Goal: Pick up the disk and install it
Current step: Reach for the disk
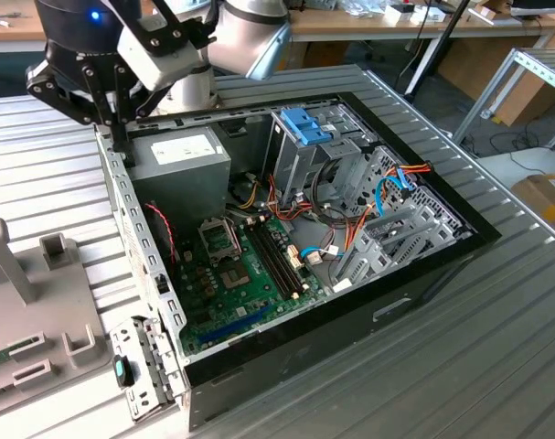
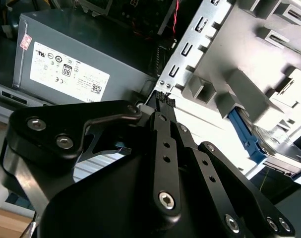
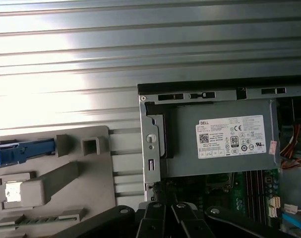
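The disk (image 3: 22, 151) lies in a slot of the grey holder (image 3: 51, 183) beside the open computer case (image 1: 423, 283); its blue side rail and end tab show in the first wrist view. In the second wrist view the disk (image 2: 243, 135) appears as a blue rail with a grey body behind it, off to one side of the fingers. My gripper (image 1: 122, 139) hangs over the case's rear corner at the exterior view's left, by the power supply (image 1: 181, 160). Its black fingers (image 2: 162, 99) are shut with nothing between them, well apart from the disk.
Inside the case are the motherboard (image 1: 240, 274), loose cables, and a silver drive cage with blue clips (image 1: 304, 123). The grey holder (image 1: 30, 311) sits on the ribbed metal table (image 1: 496, 366) at the exterior view's left. Benches and a metal frame stand behind.
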You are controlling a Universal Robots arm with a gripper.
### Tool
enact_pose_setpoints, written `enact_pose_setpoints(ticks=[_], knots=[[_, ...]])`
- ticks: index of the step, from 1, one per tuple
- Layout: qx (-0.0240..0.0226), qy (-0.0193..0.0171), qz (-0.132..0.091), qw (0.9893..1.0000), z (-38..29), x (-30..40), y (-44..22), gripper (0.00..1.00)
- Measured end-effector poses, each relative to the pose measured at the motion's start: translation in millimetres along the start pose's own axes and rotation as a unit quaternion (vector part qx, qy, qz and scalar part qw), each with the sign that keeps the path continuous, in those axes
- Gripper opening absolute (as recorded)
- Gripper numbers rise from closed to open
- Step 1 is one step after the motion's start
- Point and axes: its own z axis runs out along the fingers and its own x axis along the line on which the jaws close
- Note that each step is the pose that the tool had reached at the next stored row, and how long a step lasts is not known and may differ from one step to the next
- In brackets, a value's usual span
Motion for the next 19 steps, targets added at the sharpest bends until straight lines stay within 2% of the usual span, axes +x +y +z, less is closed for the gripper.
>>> enact_pose_setpoints(ticks=[3, 9, 19], knots=[[0.0001, 0.0001, 0.0, 1.0, -0.2, 9.2, -0.7, 0.11], [0.0, 0.0, 0.0, 1.0, -0.2, 17.5, -1.3, 0.11], [0.0, 0.0, 0.0, 1.0, -0.9, 52.6, -4.0, 0.11]])
